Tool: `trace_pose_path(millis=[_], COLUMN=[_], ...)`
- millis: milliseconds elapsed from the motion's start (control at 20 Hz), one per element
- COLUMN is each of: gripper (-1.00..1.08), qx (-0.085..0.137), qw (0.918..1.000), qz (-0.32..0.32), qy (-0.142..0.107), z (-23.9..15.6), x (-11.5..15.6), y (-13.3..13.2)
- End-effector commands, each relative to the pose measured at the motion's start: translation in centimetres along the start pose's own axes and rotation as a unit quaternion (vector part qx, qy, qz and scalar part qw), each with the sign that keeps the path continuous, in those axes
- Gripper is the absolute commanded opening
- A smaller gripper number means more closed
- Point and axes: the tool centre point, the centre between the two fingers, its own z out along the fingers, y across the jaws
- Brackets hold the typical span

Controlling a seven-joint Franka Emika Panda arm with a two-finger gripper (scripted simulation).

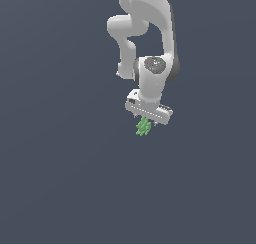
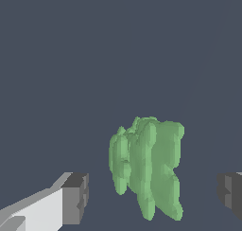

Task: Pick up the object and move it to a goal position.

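The object (image 1: pixel 143 127) is a small bright green cluster of pointed lobes, lying just under the white hand in the exterior view. In the wrist view the object (image 2: pixel 149 164) sits between the two dark fingertips (image 2: pixel 75 197), with a clear gap on each side. My gripper (image 2: pixel 153 194) is open around it and neither pad touches it. In the exterior view the gripper (image 1: pixel 146 121) points straight down over the object, and the hand hides most of the fingers.
A flat, plain dark grey surface (image 1: pixel 60 178) spreads in every direction. The white arm (image 1: pixel 150 33) rises toward the top of the exterior view. No other objects or edges show.
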Motion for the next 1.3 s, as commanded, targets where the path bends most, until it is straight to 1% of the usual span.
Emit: trace_pose_path(millis=[0,350,850,1100,1150,1250], gripper=[1.0,1.0,1.0,1.0,-1.0,-1.0], qx=[0.0,0.0,0.0,0.0,0.0,0.0], qw=[1.0,1.0,1.0,1.0,1.0,1.0], qz=[0.007,0.007,0.009,0.009,0.009,0.009], qy=[0.001,0.001,0.001,0.001,0.001,0.001], z=[0.1,0.4,4.5,5.1,5.1,5.1], x=[-0.2,-0.3,-0.4,-0.3,-0.3,-0.3], y=[-0.1,-0.1,0.0,-0.1,-0.1,-0.1])
